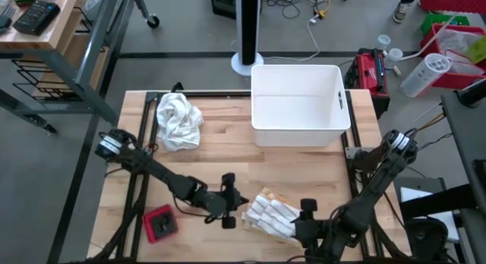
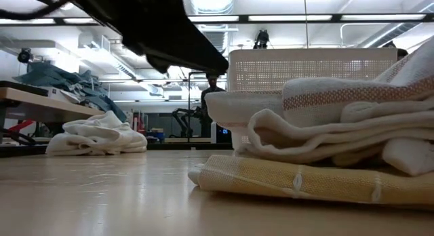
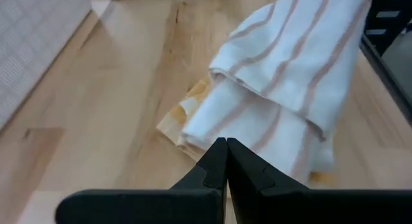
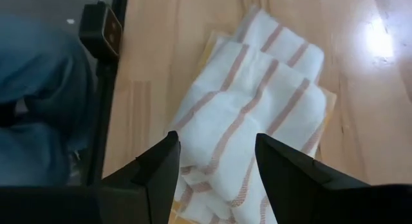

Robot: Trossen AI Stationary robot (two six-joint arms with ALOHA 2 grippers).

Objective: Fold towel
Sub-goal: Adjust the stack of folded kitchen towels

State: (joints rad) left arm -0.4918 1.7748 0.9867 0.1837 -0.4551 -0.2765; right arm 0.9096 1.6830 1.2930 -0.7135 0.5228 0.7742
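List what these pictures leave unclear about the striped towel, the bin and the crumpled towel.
- Striped towel: in the high view the right gripper covers its right end; the low view cuts it off at the right edge.
- White bin: in the low view the towel hides its lower part.
- Crumpled white towel: its pattern and edges are too bunched to tell in any view.
- Red object: too small to identify.

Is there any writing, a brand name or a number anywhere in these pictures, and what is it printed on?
No text can be read in any view.
The striped towel carries only stripes, no label.
The white bin and the crumpled white cloth are plain.
The small red thing has a dark face, too small to show any marking.
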